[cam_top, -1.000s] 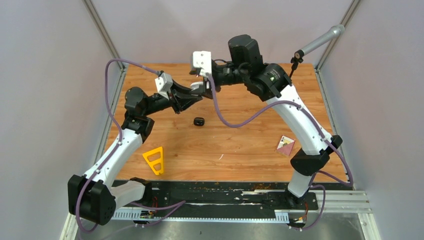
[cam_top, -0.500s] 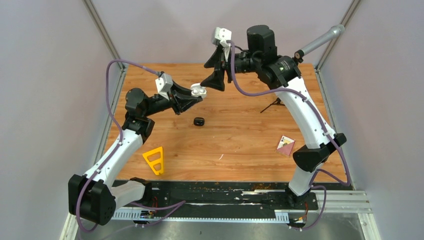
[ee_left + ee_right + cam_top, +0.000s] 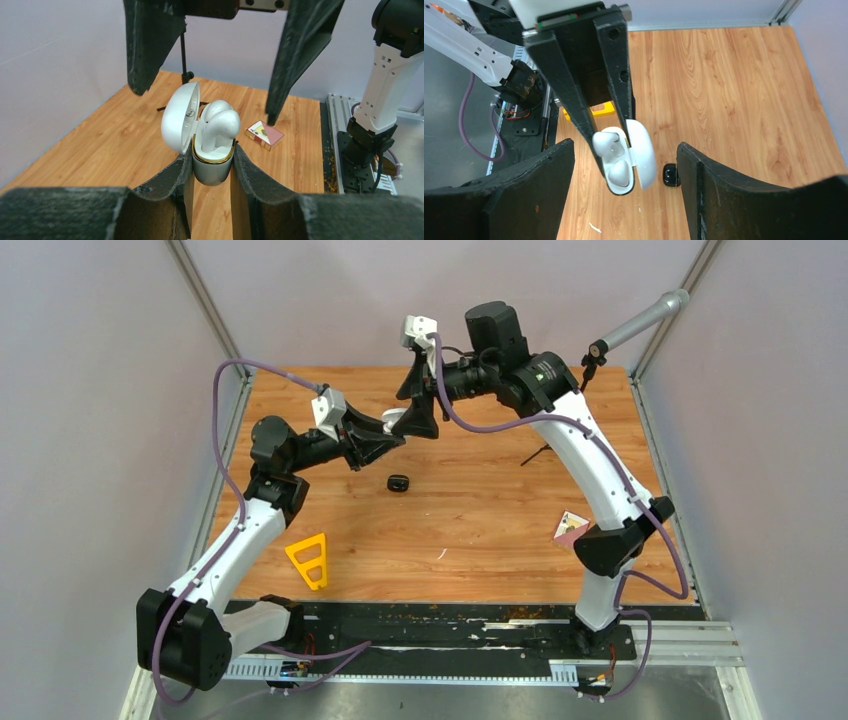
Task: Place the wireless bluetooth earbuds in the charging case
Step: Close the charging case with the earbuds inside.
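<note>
Left tool [image 3: 212, 167] is clamped on the white charging case [image 3: 212, 175], held above the tabletop [image 3: 480, 520], lid [image 3: 177, 117] open toward 10 o'clock in its wrist view. Both white earbuds [image 3: 220, 122] sit in the wells. Right tool [image 3: 624, 147] has spread its jaws over the last second, moved off and swung back, and now straddles the case without contact. This reads as a release after seating. The small black item [image 3: 398, 483] at 6 o'clock lies untouched.

White charging case [image 3: 212, 172] w/ gold rim, white earbuds [image 3: 220, 120], small black obj [image 3: 398, 483], yellow triangle [image 3: 309, 560], wood-grain table [image 3: 480, 525].
</note>
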`<action>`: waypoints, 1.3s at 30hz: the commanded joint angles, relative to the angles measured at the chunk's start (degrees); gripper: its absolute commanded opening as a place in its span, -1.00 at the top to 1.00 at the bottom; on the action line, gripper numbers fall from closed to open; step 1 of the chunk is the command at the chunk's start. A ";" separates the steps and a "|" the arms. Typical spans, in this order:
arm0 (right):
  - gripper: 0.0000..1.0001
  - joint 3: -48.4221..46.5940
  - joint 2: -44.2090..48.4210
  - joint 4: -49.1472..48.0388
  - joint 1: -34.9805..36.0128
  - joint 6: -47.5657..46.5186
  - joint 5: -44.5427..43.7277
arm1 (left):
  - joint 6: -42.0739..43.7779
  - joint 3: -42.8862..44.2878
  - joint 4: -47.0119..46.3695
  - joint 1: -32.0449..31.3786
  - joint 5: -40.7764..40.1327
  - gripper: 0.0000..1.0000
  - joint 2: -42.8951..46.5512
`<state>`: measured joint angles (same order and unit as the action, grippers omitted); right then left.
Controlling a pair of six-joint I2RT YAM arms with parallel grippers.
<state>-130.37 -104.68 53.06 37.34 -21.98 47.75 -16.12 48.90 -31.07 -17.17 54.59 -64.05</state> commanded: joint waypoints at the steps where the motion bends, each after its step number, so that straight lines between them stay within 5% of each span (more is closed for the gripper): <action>1: -0.50 -4.53 -2.55 2.69 0.12 -0.30 -0.86 | 1.48 1.46 -0.54 -0.10 1.21 1.00 1.12; 31: -0.59 -4.23 -1.41 9.80 0.19 -3.53 5.15 | 2.10 1.81 2.85 -0.15 -4.70 1.00 0.57; 39: -0.58 -2.68 2.84 9.56 2.39 -9.32 -7.46 | -0.25 1.00 6.16 -0.10 -8.30 1.00 -1.77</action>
<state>-133.08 -106.78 62.39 38.68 -26.17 47.51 -14.59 48.99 -24.84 -17.28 48.66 -64.88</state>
